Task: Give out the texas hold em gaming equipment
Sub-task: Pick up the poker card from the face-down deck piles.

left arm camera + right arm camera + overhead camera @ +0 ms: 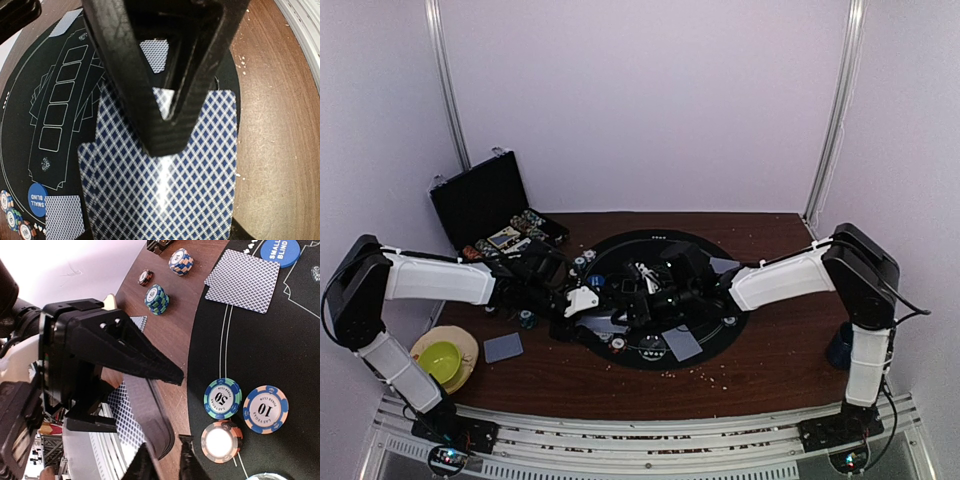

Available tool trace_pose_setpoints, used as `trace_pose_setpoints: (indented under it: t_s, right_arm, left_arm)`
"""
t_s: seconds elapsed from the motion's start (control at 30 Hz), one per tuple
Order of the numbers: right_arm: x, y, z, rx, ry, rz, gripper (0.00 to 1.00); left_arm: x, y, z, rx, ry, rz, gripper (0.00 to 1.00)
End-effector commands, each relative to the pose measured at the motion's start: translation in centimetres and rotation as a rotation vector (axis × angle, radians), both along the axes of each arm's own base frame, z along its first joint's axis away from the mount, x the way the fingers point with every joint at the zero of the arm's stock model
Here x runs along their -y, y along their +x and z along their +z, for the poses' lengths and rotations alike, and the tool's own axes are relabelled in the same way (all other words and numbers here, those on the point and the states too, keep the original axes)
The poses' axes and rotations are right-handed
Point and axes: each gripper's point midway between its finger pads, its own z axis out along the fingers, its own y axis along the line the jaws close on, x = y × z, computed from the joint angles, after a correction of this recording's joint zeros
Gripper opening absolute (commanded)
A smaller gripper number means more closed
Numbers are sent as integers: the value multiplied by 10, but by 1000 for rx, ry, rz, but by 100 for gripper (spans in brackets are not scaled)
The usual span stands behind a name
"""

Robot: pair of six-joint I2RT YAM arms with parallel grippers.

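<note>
left gripper (167, 131) pinched a stack of blue-backed cards (165, 195), held up over the left edge of the black mat (280, 350), right gripper (165, 462) had its fingers close together by the stack's edge, could not tell if they gripped a card, green chip (222, 398) lay on the mat nearby

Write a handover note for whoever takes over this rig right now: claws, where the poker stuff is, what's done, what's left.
Left claw: shut on the deck, over the mat edge.
Right claw: at the deck's edge; grip unclear.
Done: cards face down on the mat, blind button placed, chips on the mat, stacks on the table beside it.
Left: probably deal out the deck; more chips seem to sit in the case.
</note>
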Motion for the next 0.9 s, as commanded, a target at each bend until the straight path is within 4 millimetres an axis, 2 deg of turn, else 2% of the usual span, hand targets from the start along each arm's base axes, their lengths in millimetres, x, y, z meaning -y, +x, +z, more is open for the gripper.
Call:
trace_pose_setpoints:
  t_s: [0.0, 0.2, 0.4, 0.63, 0.87]
  right_arm:
    - [12, 0, -2, 3, -32, -18, 16]
    - [6, -8, 11, -20, 38, 23, 0]
    - [6, -13, 23, -40, 93, 33, 0]
    - [39, -2, 43, 17, 66, -39, 0]
    - [74, 5, 43, 43, -3, -97, 0]
  left_arm:
    - [6, 5, 8, 25, -33, -6, 52]
    - [6, 6, 7, 26, -32, -5, 52]
    - [6, 6, 7, 26, -31, -4, 52]
    - [6, 6, 8, 27, -33, -4, 52]
    - [5, 6, 7, 29, -29, -2, 52]
